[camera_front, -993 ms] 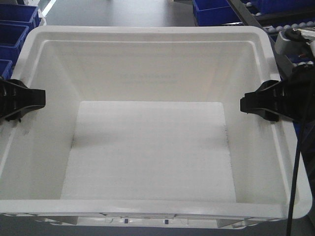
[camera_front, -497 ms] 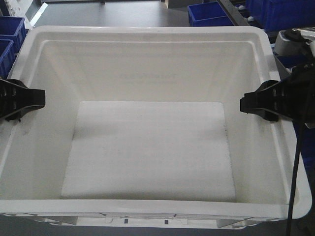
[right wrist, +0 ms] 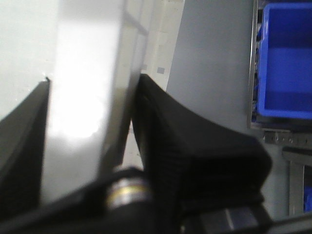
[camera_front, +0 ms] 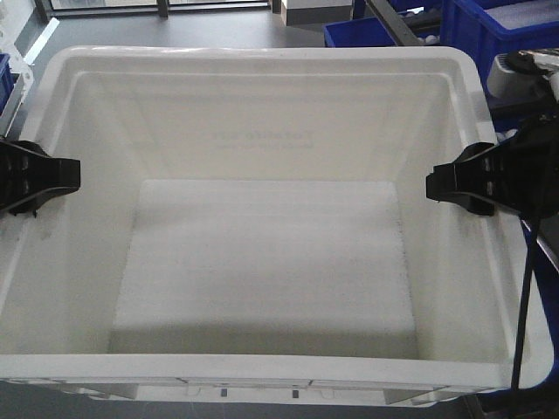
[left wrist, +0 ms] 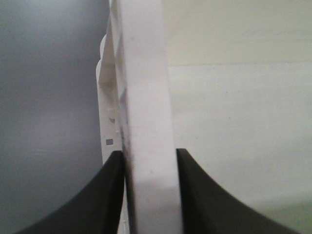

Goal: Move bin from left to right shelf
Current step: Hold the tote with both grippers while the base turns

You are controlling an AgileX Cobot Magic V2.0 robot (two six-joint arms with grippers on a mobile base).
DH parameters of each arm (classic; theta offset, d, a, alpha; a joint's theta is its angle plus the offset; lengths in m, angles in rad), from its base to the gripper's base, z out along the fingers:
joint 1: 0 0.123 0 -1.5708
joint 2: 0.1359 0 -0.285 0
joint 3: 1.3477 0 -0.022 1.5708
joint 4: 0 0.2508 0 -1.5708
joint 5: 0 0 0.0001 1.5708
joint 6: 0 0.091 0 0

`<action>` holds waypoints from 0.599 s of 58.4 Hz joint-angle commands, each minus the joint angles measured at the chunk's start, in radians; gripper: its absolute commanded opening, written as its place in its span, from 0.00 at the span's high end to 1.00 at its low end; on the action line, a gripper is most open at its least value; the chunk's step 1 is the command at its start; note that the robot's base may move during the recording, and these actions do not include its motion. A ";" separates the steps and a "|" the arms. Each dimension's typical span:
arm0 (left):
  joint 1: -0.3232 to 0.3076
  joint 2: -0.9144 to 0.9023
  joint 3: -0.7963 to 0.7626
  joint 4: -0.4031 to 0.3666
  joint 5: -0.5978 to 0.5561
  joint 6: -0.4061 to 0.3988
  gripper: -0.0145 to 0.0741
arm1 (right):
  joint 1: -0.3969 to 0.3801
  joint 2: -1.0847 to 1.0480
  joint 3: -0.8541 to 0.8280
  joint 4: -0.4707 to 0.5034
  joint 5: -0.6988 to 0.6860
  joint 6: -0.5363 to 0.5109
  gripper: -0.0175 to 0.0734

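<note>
The bin fills the space before the robot, open side up, carried above the floor. Its long axis runs side to side between the arms, and its printed wall faces away. The left hand pinches the left end rim and the right hand pinches the right, both equally near.

bin left edge cropped; wall print illegible

Soft, even indoor light. The large white rectangular plastic bin looks washed out; both wrist views are blurred, the right with glare on its rim.
</note>
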 commanded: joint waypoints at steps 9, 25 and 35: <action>-0.008 -0.035 -0.041 -0.041 -0.118 0.035 0.84 | 0.000 -0.029 -0.039 0.039 -0.095 -0.032 0.81; -0.008 -0.035 -0.041 -0.041 -0.118 0.035 0.84 | 0.000 -0.029 -0.039 0.038 -0.093 -0.032 0.81; -0.008 -0.035 -0.041 -0.041 -0.118 0.035 0.84 | 0.000 -0.029 -0.039 0.038 -0.088 -0.032 0.81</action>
